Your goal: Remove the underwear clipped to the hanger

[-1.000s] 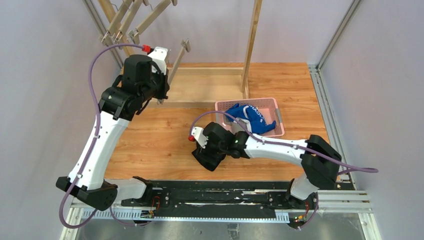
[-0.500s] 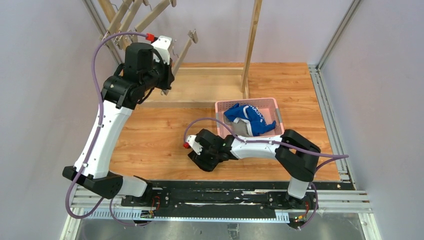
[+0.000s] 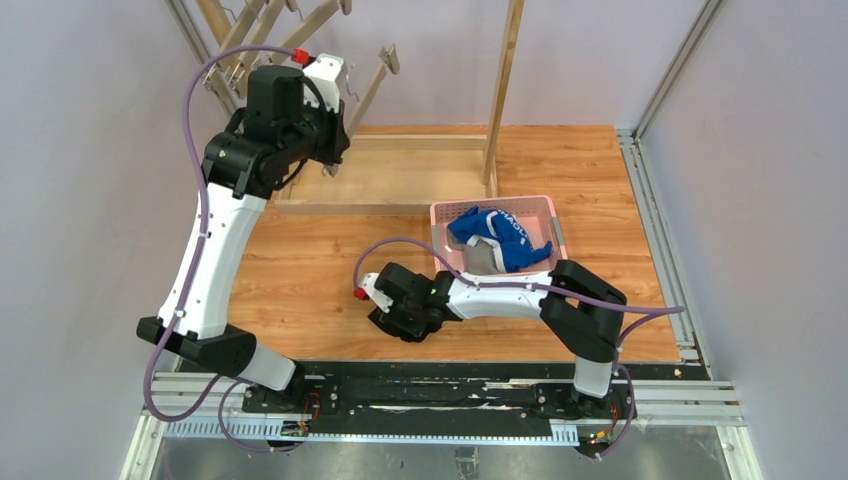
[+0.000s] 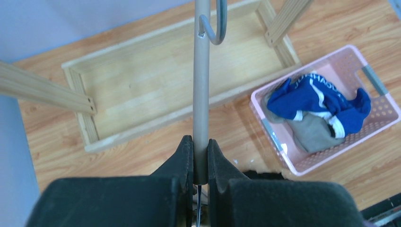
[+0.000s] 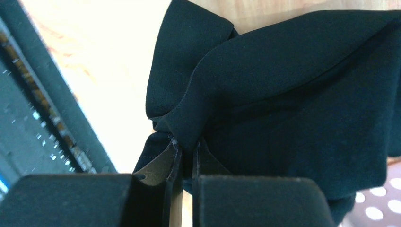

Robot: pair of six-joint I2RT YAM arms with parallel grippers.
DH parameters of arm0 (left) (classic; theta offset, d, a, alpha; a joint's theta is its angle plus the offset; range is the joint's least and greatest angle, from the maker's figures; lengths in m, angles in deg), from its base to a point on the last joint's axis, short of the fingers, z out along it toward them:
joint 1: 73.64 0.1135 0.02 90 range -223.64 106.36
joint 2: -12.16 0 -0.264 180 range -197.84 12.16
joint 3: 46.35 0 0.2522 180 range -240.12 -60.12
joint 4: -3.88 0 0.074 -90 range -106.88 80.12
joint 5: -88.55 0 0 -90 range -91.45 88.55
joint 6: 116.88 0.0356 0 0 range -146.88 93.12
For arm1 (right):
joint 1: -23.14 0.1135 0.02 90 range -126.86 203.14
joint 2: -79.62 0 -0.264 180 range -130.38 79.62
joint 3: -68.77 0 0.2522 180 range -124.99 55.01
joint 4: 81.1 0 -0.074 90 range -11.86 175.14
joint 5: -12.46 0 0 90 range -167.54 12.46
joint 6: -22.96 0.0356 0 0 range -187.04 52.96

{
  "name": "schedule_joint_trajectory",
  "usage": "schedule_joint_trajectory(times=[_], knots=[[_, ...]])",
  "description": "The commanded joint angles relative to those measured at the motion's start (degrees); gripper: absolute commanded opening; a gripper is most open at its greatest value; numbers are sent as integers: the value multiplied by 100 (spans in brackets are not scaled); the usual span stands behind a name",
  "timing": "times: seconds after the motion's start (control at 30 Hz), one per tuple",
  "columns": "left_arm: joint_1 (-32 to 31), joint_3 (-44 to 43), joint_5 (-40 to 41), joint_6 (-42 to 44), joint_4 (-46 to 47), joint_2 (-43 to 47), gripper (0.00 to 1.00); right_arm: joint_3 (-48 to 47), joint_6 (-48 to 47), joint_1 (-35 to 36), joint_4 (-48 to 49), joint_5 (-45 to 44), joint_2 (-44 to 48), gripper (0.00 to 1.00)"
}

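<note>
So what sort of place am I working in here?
Probably a robot test cell, not a home: an aluminium frame boxes in the table, with only a wooden rack and a pink basket as props.

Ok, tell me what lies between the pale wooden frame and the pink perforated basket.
Nothing; the pale wooden frame and pink plastic basket stand right up against each other, seen in the left wrist view.

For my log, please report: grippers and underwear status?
Left gripper shut on hanger bar. Right gripper shut on black briefs. Blue briefs and grey briefs in pink basket. No obstruction seen.
</note>
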Motion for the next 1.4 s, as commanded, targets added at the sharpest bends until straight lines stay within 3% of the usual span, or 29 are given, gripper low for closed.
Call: schedule_joint_trajectory(times=[0.0, 0.17, 0.33, 0.47, 0.93, 1.37], knots=[[123, -1043, -322, 159, -185, -394, 0, -37, -1, 258, -685, -352, 731, 1], [200, -1804, -595, 50, -269, -772, 0, -431, -207, 258, -900, -706, 1631, 1], [227, -2197, -824, 34, -268, -1010, 0, -830, -678, 222, -991, -1797, 2270, 1], [240, -2269, -892, 46, -241, -1092, 0, -1009, -915, -260, -912, -2313, 2558, 1], [241, -2070, -982, 83, -90, -1085, 0, -982, -968, -2423, -283, -1843, 3140, 1], [240, -1938, -991, 81, 23, -1187, 0, -436, -605, -2818, -570, -1489, 3639, 0]])
